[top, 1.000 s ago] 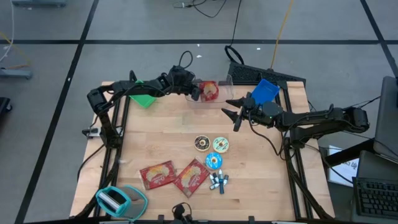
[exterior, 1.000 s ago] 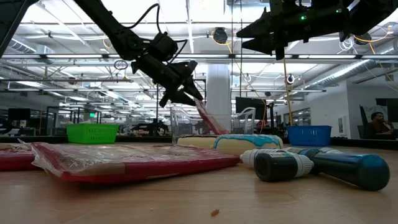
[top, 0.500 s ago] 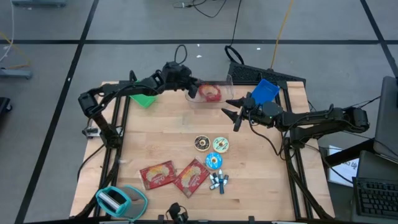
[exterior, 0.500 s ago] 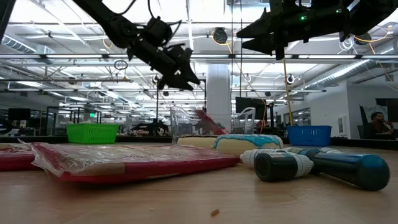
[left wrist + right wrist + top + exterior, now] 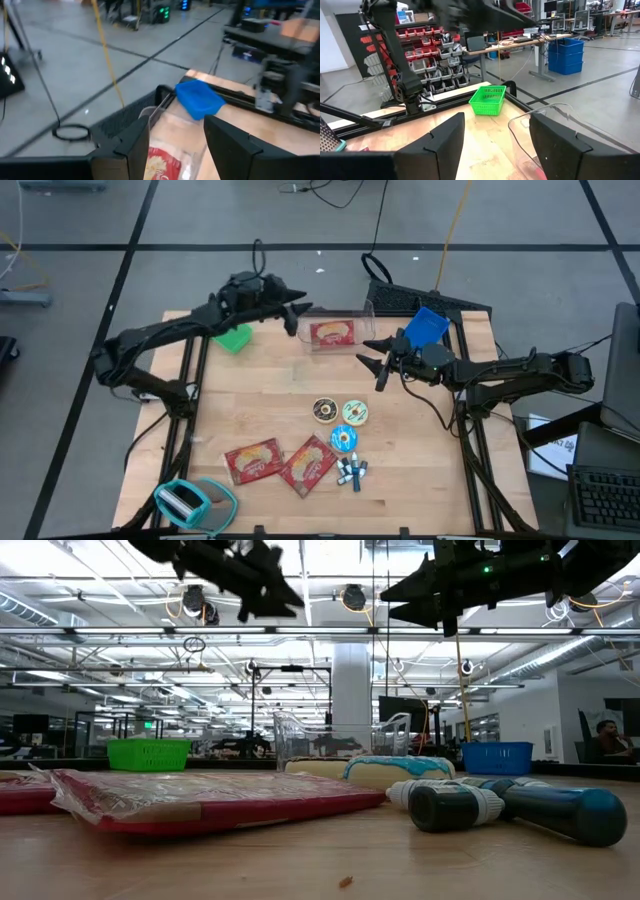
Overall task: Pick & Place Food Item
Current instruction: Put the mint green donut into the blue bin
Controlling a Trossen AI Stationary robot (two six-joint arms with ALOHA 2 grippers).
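A red food packet [image 5: 331, 333] lies flat inside the clear container [image 5: 345, 313] at the table's far edge; it also shows in the left wrist view [image 5: 161, 165]. My left gripper [image 5: 291, 317] hangs open just left of the container and high above the table [image 5: 262, 588], with nothing between its fingers [image 5: 177, 150]. My right gripper [image 5: 374, 361] waits open to the right of the container, held level and high [image 5: 405, 595], its fingers empty [image 5: 497, 145].
A green basket [image 5: 233, 337] stands at the far left and a blue bin [image 5: 428, 325] at the far right. Round iced pastries [image 5: 340, 420], two more red packets [image 5: 280, 463], small tubes [image 5: 351, 472] and a teal tape dispenser [image 5: 190, 500] lie toward the near edge.
My left gripper has let go of the red packet, which was tilted over the clear container and has dropped to lie flat inside it. The gripper has then risen well above the table and drawn back toward the table's left edge, rolling as it went.
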